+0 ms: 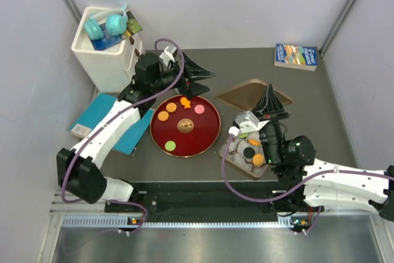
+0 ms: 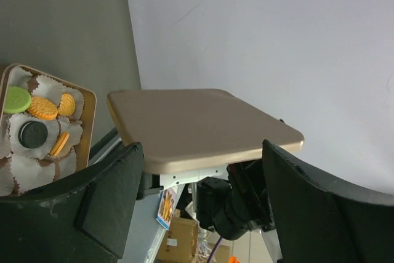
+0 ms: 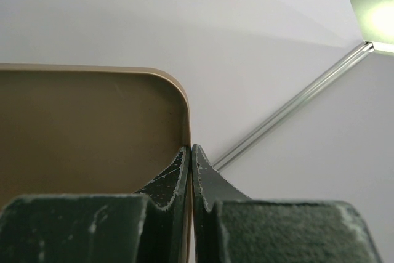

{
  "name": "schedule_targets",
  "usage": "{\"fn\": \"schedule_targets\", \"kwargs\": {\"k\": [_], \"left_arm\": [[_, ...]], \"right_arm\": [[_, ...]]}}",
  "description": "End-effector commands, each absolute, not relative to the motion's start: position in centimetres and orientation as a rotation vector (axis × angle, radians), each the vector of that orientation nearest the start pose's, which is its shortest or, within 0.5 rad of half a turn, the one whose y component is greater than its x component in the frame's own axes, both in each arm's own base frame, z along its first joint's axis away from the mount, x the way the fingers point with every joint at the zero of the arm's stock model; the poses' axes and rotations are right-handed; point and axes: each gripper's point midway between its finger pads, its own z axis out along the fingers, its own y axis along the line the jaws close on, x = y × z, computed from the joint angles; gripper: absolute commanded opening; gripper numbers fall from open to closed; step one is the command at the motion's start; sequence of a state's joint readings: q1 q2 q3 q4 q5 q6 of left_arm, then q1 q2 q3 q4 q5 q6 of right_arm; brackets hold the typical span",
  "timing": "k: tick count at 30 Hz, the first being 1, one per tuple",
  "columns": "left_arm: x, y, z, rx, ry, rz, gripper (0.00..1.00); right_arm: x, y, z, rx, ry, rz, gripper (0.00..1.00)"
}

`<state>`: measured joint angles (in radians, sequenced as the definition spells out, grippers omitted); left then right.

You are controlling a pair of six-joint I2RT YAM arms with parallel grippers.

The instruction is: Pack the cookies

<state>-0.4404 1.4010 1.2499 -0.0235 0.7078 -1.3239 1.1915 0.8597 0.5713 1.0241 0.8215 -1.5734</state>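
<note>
Top external view takes in pale walls [image 1: 246, 4] closing round a dark grey surface [image 1: 308, 90]. A white bin [image 1: 101, 53] stands at its far left corner. A dark-red plate [image 1: 206, 132] lies in the middle. To its right a tan lid [image 1: 243, 95] is held up off the surface, tilted. The right end effector [image 3: 190, 155] is pinched tight on the lid's edge, its fingers almost touching.

The left end effector [image 1: 206, 78] hangs over the plate's far rim, spread wide and empty. From the left wrist, the lid shows between its two fingers [image 2: 104, 207], well apart from them.

An open box [image 1: 229, 163] lined with paper cups [image 2: 24, 164] sits below the lid. Some cookies [image 1: 163, 116] lie on the plate: orange, pink and green. Others rest in the box's cups.
</note>
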Motion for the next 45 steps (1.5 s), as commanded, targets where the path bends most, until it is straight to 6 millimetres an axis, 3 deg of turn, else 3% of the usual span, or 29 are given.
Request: {"fn": "schedule_targets", "kwargs": {"k": [1,7,15,33,45], "left_arm": [[28.1,-29.0,37.9,-0.245,2.060,-1.743,0.82],[27.0,-29.7,38.3,-0.173,2.016,-1.718,0.82],[26.3,-30.1,35.8,-0.154,2.052,-1.738,0.82],[26.8,-32.8,39.0,-0.300,2.039,-1.880,0.81],[28.2,-35.4,35.5,-0.306,2.132,-1.885,0.75]], "right_arm": [[22.2,15.1,43.1,-0.587,0.882,-0.623,0.00],[22.3,15.7,43.4,-0.571,0.869,-0.607,0.00],[22.2,15.6,43.7,-0.558,0.870,-0.595,0.00],[22.4,16.8,43.7,-0.598,0.830,-0.606,0.00],[22.3,16.9,44.4,-0.593,0.811,-0.609,0.00]]}}
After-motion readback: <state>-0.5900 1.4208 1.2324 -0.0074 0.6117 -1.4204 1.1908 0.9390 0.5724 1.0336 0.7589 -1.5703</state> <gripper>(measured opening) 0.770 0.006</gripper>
